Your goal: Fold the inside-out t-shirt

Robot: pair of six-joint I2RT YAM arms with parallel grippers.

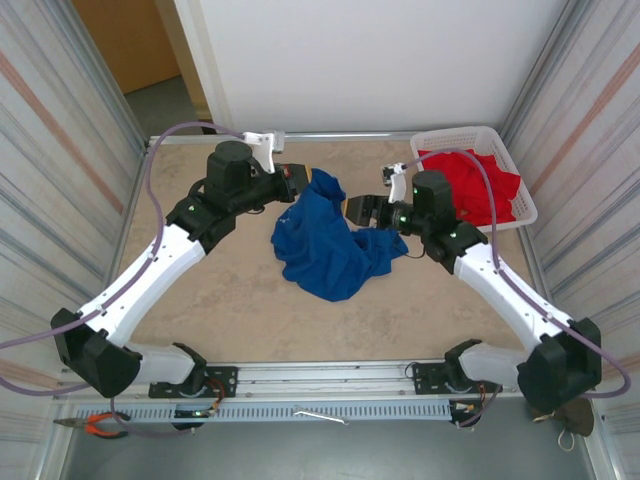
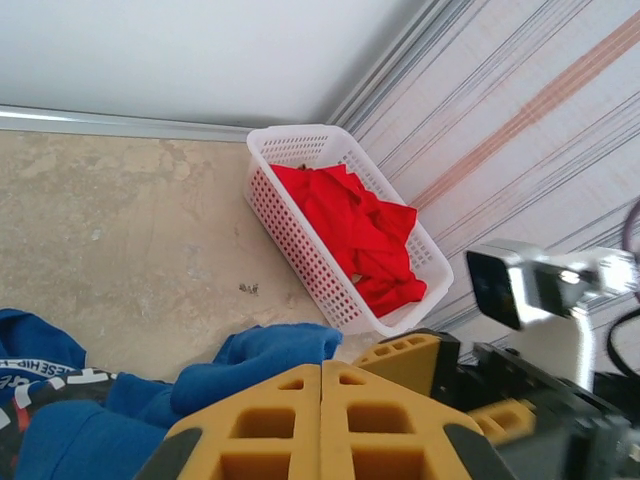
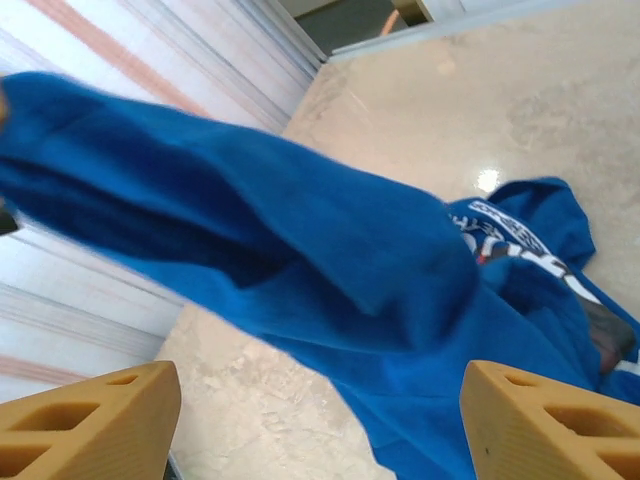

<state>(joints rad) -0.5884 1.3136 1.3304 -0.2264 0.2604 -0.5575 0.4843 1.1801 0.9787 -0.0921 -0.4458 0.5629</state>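
Top external: the inside-out t-shirt (image 1: 325, 245) is seen bunched at mid-bench (image 1: 230, 310). Its far edge is raised to the left tool (image 1: 298, 188), which is clenched on that fold. At the shirt's right edge the right tool (image 1: 358, 210) is noted released, fingers (image 3: 100, 410) wide apart, with blue cloth draped across in front of them. Bare bench is recorded along the near and left sides. A white basket (image 1: 520, 165) holding a red garment (image 1: 475, 185) is set in the far right corner.
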